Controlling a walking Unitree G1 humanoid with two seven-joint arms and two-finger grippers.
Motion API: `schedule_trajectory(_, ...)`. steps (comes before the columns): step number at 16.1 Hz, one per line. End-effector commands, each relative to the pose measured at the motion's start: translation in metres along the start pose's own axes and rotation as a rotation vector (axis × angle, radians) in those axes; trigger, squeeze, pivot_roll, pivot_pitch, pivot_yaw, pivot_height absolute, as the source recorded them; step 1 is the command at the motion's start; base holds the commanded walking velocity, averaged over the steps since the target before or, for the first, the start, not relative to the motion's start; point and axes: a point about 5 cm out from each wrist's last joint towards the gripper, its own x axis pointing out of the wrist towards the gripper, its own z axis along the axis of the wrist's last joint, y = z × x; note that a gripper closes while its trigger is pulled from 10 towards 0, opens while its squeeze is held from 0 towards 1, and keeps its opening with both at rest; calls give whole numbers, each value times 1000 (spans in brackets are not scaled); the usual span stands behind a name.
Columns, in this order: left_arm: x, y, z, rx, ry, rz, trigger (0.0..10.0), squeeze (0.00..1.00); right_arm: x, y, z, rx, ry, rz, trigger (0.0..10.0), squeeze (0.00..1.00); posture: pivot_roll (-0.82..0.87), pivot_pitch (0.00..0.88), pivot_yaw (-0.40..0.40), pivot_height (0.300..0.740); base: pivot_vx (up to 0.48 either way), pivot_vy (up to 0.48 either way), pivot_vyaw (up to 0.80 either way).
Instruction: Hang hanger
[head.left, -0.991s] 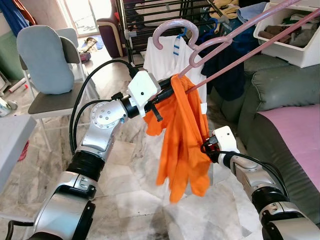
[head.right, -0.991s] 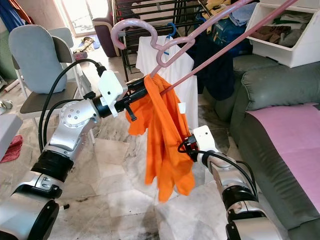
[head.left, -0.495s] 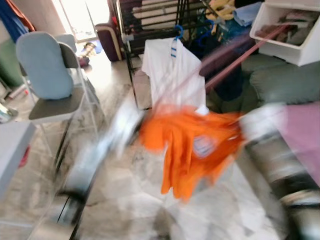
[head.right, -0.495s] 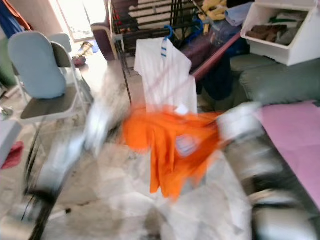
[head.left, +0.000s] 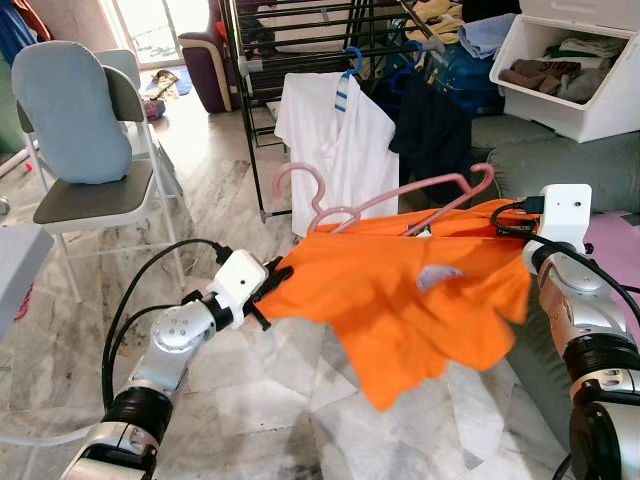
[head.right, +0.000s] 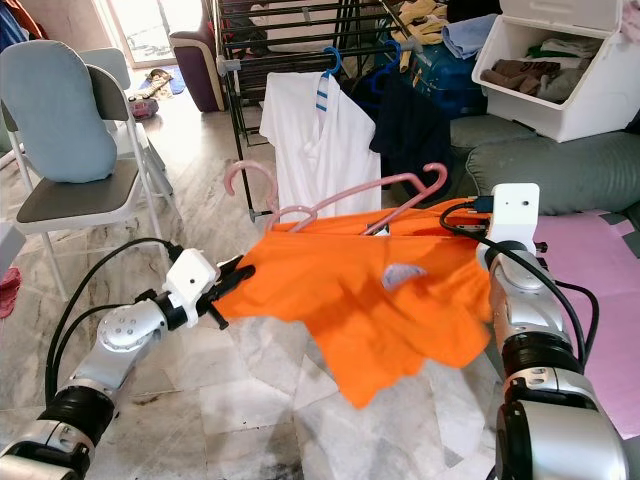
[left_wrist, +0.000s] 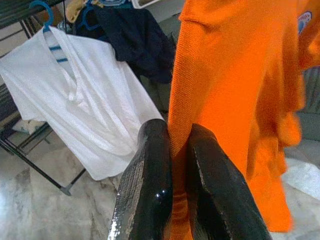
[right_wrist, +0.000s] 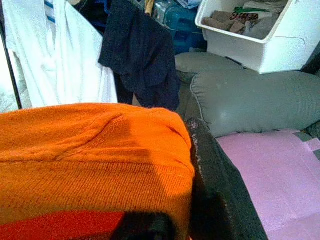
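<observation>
the orange shirt (head.left: 410, 300) is stretched roughly level across the centre of the left eye view, held at both ends. the left gripper (head.left: 277, 285) sits at centre left of that frame, its two black fingers (left_wrist: 150, 185) clenched on the shirt's left edge; in the left wrist view the orange cloth runs between the two fingers. the right gripper (right_wrist: 192, 170) is at the right edge of the left eye view, at the shirt's other end; in the right wrist view one black finger (right_wrist: 215, 185) lies against the orange knit, which hides most of the other, so whether that claw is clenched or released cannot be told.

the pink hanger (head.left: 385, 200) lies along the shirt's upper edge, centre of the frame, with its hook at upper left of the shirt and one curved end rising at the shirt's upper right. part of the bar is hidden by the cloth.

behind, at top centre, a black drying rack (head.left: 300, 30) carries a white shirt (head.left: 335, 135) on a blue hanger and a dark garment (head.left: 430, 135) beside it. a chair with a light blue cushion (head.left: 75, 110) stands at upper left. a white storage bin (head.left: 570, 70) sits at upper right above a grey sofa (head.left: 560, 165).
</observation>
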Motion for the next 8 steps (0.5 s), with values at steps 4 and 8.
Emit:
schedule_trajectory(4,-21,-17,-11,-45,18,-192,0,0,4,-6,3,17,19,-44,0,0,-164,0,10,740,0,0,0)
schedule_trajectory(8,-28,-30,-34,49,155,-319,0,0,11,0,20,15,-13,-29,0,0,-164,0,13,740,0,0,0)
